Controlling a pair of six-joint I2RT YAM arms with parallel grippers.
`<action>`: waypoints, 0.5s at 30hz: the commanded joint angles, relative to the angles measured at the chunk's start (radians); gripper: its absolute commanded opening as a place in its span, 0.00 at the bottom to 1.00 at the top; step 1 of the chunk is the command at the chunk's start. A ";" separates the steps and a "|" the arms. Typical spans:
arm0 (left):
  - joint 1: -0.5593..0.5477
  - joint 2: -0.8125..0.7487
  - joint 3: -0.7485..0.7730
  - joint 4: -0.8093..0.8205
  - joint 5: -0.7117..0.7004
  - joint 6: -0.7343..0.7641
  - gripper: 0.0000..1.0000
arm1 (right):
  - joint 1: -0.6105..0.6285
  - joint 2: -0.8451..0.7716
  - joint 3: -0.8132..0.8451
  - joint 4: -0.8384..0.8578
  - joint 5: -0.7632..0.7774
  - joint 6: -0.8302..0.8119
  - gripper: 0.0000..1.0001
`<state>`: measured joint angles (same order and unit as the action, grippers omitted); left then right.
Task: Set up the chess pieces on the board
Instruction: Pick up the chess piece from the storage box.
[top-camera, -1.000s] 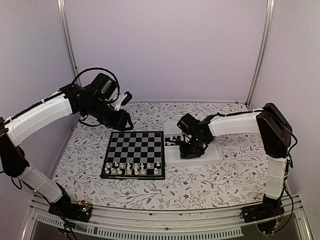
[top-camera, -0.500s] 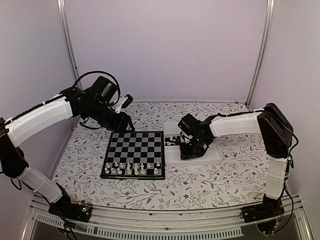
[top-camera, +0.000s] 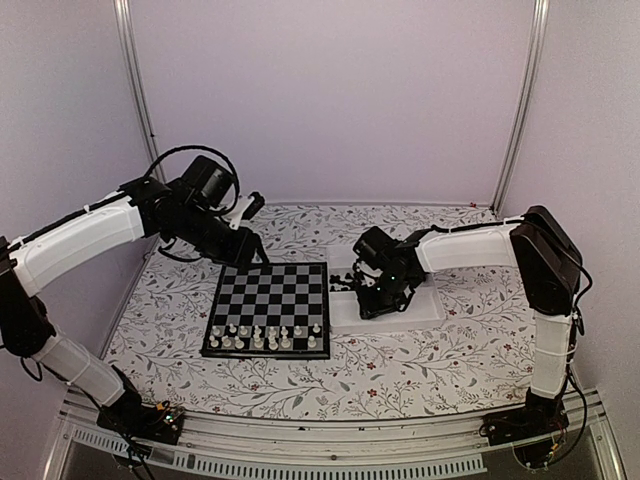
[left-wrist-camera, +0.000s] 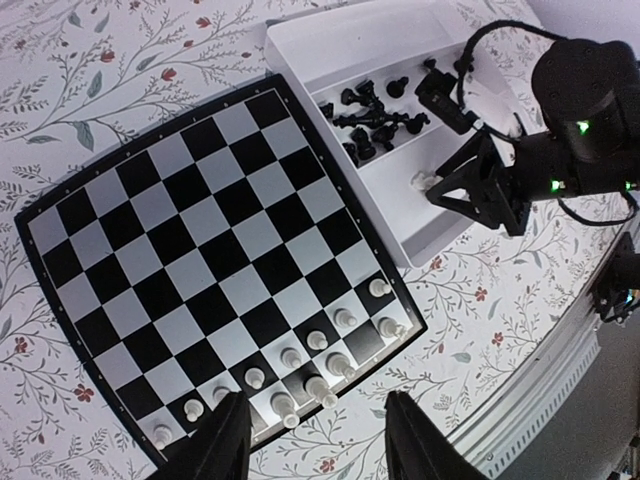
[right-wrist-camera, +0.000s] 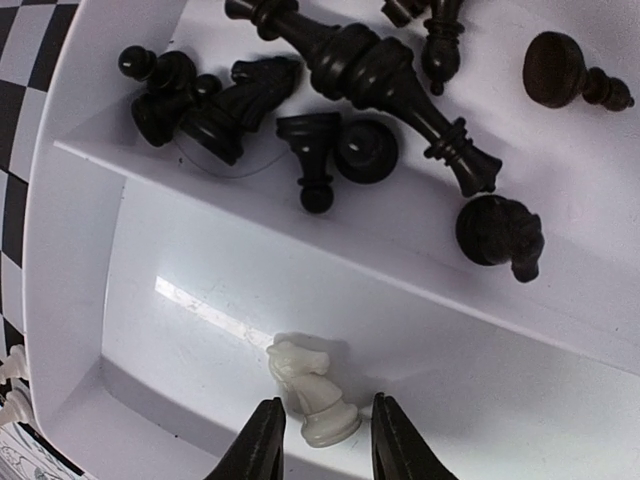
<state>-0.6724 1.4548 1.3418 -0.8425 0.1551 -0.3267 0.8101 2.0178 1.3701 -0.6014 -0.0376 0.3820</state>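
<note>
Right gripper (right-wrist-camera: 325, 415) — jaws apart, straddling white knight (right-wrist-camera: 312, 392); no firm clamp visible. Knight on its side between fingertips, on floor of tray (right-wrist-camera: 70, 250). Black pieces (right-wrist-camera: 360, 60) heaped beyond fingertips, in tray's other compartment. Board (left-wrist-camera: 200, 250) to gripper's left, just beside tray; white men (left-wrist-camera: 320, 345) ranked along its near edge. Left gripper (left-wrist-camera: 315, 445) jaws apart, empty, above board. Step judged: pickup of knight. Next move calls for closing on knight's body, straight lift, carry left to vacant back-rank square — clear of neighbouring men.

Robotics lab test cell: plain pale wall panels (top-camera: 330, 100), metal corner posts (top-camera: 141, 100), floral-cloth table (top-camera: 450, 350), left arm (top-camera: 85, 235) and right arm (top-camera: 470, 247) bolted to metal rail (top-camera: 330, 432)
</note>
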 joint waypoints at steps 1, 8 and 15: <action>0.000 -0.031 -0.007 0.027 0.015 -0.007 0.48 | -0.002 0.045 -0.010 -0.011 -0.034 -0.029 0.25; 0.000 -0.020 -0.006 0.072 0.055 -0.019 0.48 | -0.003 0.009 -0.029 -0.009 -0.044 -0.032 0.14; 0.000 0.019 -0.011 0.183 0.143 -0.067 0.48 | 0.000 -0.133 -0.025 -0.032 -0.052 -0.001 0.14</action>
<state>-0.6724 1.4494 1.3418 -0.7616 0.2283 -0.3569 0.8097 1.9945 1.3499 -0.6041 -0.0669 0.3622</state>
